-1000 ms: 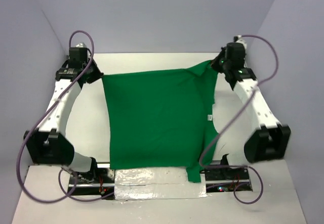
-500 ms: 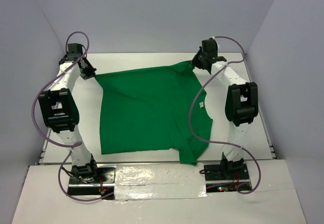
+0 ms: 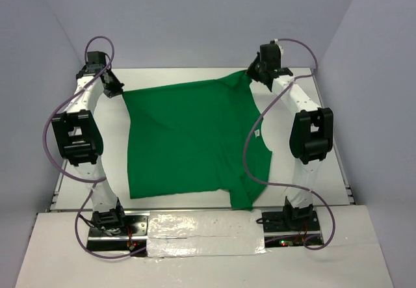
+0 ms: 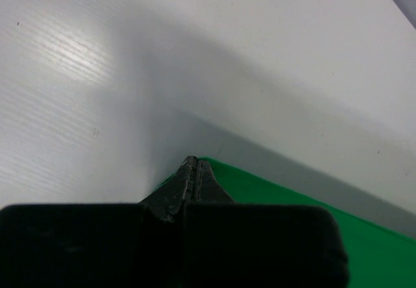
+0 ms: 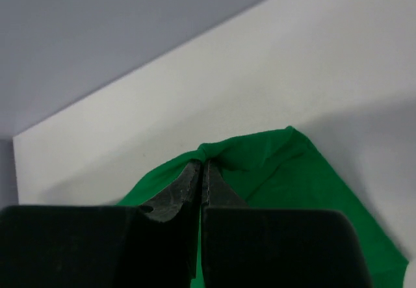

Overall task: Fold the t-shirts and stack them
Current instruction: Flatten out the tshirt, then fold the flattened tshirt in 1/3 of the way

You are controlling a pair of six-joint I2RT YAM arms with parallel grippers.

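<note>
Left end effector point(image 4: 193, 165) is clamped shut on one far corner of the t-shirt point(image 3: 188, 138); right end effector point(image 5: 203, 166) pinches the other. Garment lies spread on the surface point(image 3: 175, 75), one sleeve at the near edge, far edge drawn taut between the grips, evidently to flatten it before folding.

Diffuse, even light; top view sharp. Left wrist: glare on tabletop point(image 4: 71, 54), soft shadow, left end effector point(image 4: 194, 166) base out of focus.
</note>
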